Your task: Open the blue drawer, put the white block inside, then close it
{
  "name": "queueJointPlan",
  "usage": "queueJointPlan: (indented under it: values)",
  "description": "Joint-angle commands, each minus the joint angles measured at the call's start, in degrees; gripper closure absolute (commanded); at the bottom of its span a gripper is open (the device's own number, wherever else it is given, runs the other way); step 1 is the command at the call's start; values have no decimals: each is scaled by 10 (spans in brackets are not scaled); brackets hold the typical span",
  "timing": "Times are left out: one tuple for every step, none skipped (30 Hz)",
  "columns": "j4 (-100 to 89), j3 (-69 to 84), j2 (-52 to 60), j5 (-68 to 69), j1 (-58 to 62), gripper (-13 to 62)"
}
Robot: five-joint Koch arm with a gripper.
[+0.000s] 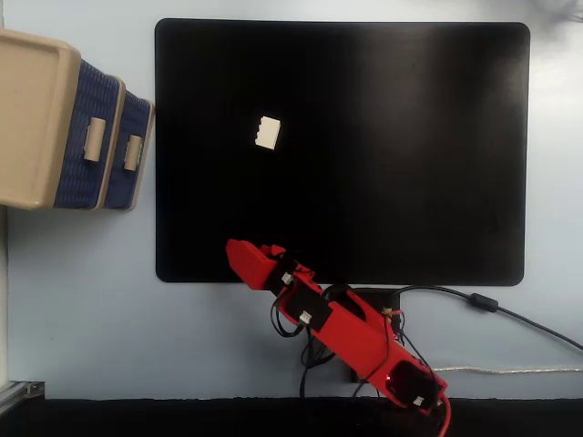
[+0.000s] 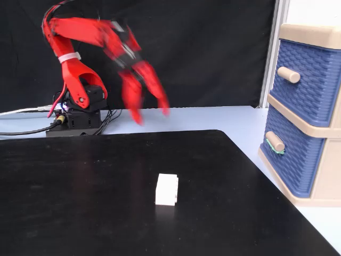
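Pale blue tabletop (image 1: 82, 273): carries large black rectangular mat (image 1: 410, 137) with small cream-white notched block (image 1: 268, 133) on it; beige two-drawer plastic cabinet (image 1: 32, 118); red arm's black base (image 2: 74, 121).

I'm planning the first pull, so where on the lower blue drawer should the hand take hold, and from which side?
Grip the small beige handle on the lower drawer. It sticks out from the front as a short peg, so the open hand should come straight at the drawer front from the mat side, one finger on each side of the peg. The woven front probably offers no other hold.
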Motion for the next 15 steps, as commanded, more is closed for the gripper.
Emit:
queueJointPlan:
  values:
    - [-360, 43, 14, 17, 1, 163]
    - [-460, 77, -11, 21, 1, 163]
    - [-551, 100, -47, 22, -1, 162]
    - [-635, 107, -105, 24, -2, 163]
    - [-675, 107, -148, 26, -3, 163]
    - [-706, 105, -192, 33, -2, 163]
    - [-732, 95, -235, 40, -3, 163]
    - [-754, 75, -276, 50, -1, 163]
    - [-774, 50, -314, 59, 0, 163]
    - [-793, 23, -352, 66, 2, 163]
    - [-809, -10, -388, 71, 4, 163]
    - [-824, -42, -425, 73, 4, 163]
    - [-834, -76, -458, 73, 4, 163]
    - [-840, -107, -489, 73, 5, 163]
    - [-843, -141, -516, 73, 6, 163]
